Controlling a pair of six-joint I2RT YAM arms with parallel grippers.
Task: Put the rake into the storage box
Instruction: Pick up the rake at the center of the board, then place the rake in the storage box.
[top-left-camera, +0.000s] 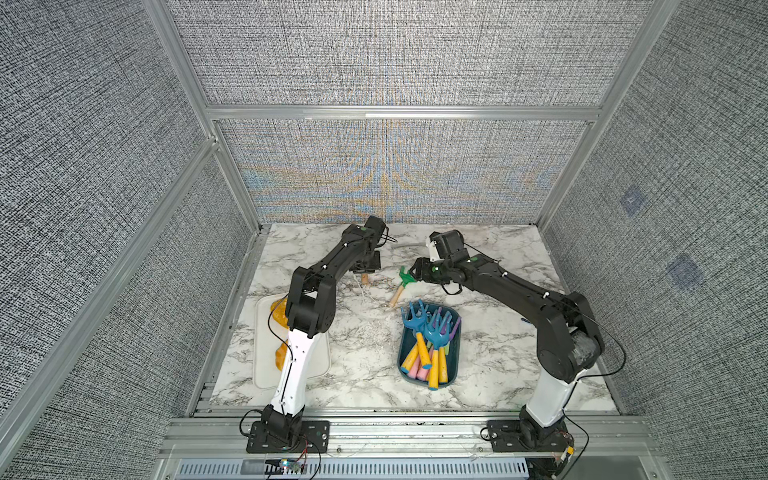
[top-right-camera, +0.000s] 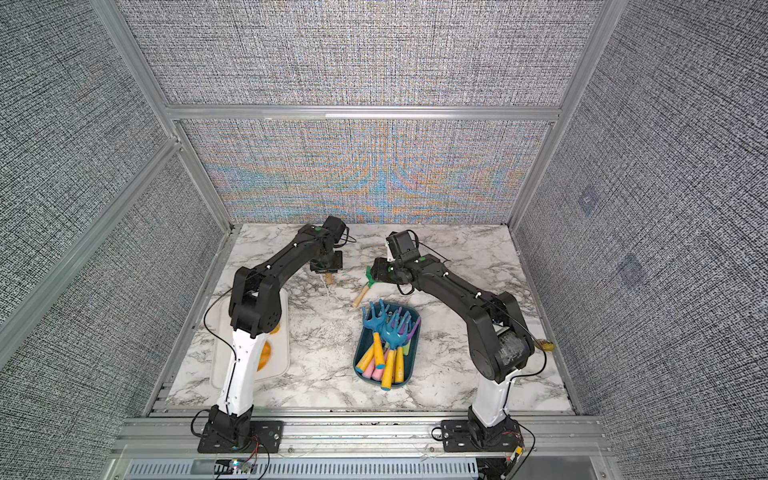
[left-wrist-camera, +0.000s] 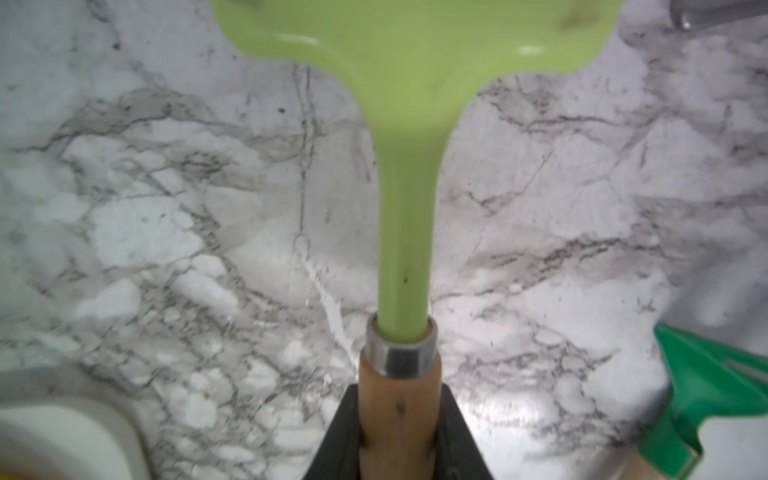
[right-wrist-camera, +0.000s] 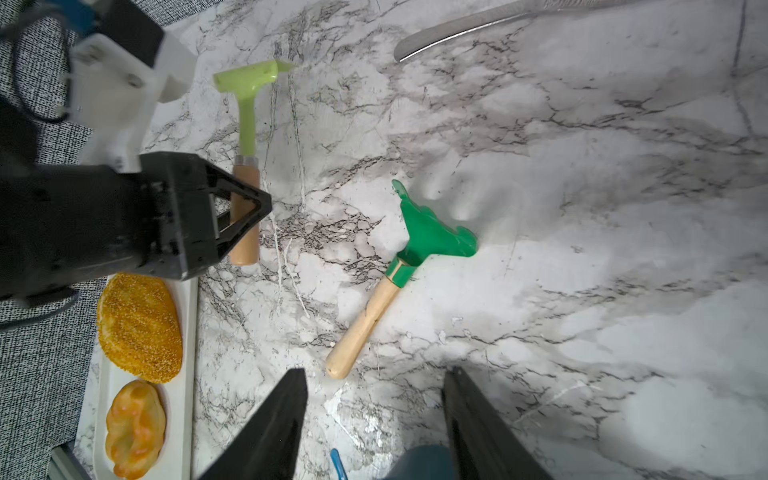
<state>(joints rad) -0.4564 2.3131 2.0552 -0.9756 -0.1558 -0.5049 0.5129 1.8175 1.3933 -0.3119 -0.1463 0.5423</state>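
**Left claw clamps the pale green tool; the green rake lies outside the box**

We see the left claw (right-wrist-camera: 248, 210) closed on the wooden handle of a pale green tool (right-wrist-camera: 247, 120) at the far side of the marble desk (top-left-camera: 365, 353). In the left wrist view its two fingers (left-wrist-camera: 338, 436) press the handle from both sides, just behind the metal ring. The tool's head is blurred there, so we cannot make out its teeth. Nor can we tell whether the tool rests on the desk or is raised just off it.

The right claw (right-wrist-camera: 378, 374) is open, with its jaws wide apart. In both top views it hangs over the head of the green rake (top-left-camera: 404, 279). This rake lies flat on the desk between the two arms, well apart from the pale green tool. Its wooden handle points toward the front left, past the left side of the storage box (top-left-camera: 456, 349), and its tip stops just short of the box's far rim.

The storage box sits on the desk in front of the right arm. It holds several blue rakes (top-left-camera: 436, 328) with yellow handles, along with others in pink and purple. One yellow handle sticks out over the near rim.

A white tray (right-wrist-camera: 187, 332) with two pieces of bread (right-wrist-camera: 139, 328) lies under the left arm.
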